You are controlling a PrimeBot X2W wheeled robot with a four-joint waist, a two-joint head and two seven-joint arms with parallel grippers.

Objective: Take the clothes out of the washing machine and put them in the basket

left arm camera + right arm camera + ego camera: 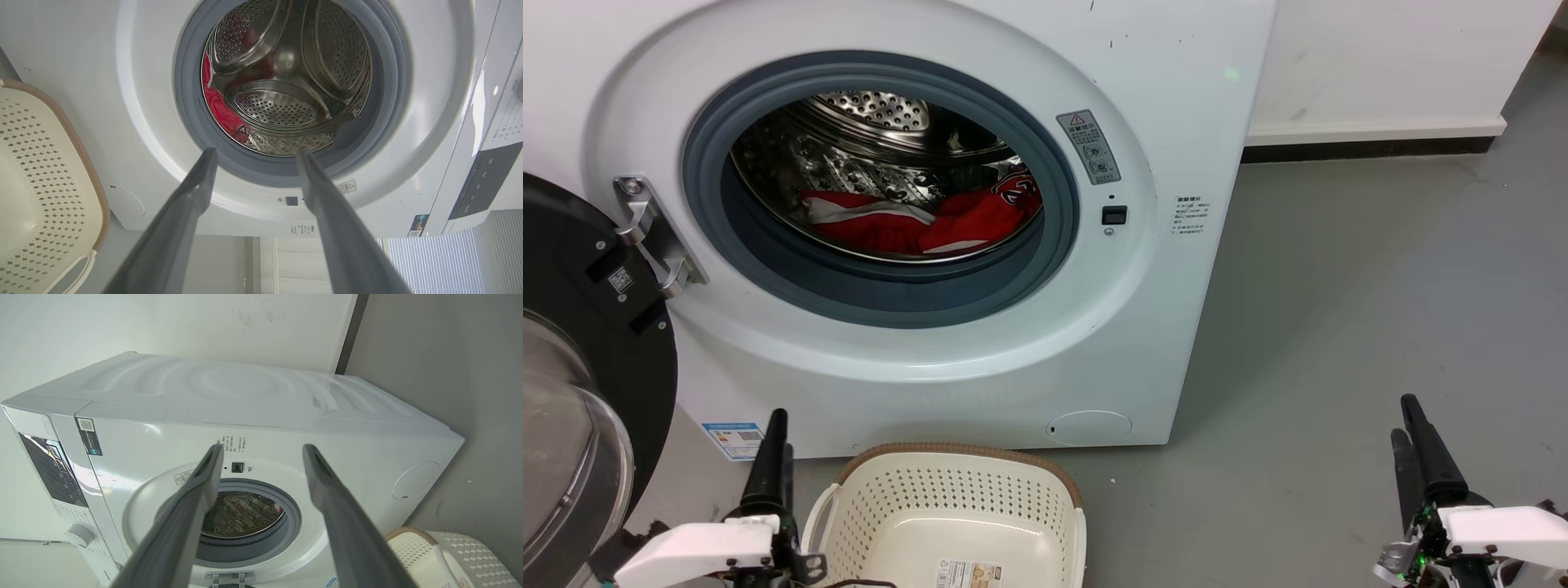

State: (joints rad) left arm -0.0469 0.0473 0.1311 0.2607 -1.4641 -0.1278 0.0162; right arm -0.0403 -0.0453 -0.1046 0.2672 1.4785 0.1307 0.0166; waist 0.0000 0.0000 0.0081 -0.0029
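Head view: the washing machine (pixel 980 367) takes up the frame from 9 round to 12 o'clock. It stands on a smooth grey floor (pixel 1339 286) that runs off toward 3 o'clock. At 1 o'clock a scuffed white wall (pixel 1380 57) meets the floor along a dark skirting strip (pixel 1364 149). The black-rimmed door (pixel 596 327) hangs wide open at 8 o'clock. The clothes (pixel 915 220), red with white trim, lie in the bottom of the steel drum (pixel 866 147), heaped toward its right side. The basket (pixel 947 490) sits on the floor at 6 o'clock, just in front of the machine, a paper label (pixel 968 574) on its bottom. The left gripper (pixel 778 420) is at 7 o'clock, just beside the basket. The right gripper (pixel 1403 416) is at 4 o'clock, well apart from it. In the wrist views both pairs of fingers stand spread apart, gripping nothing.
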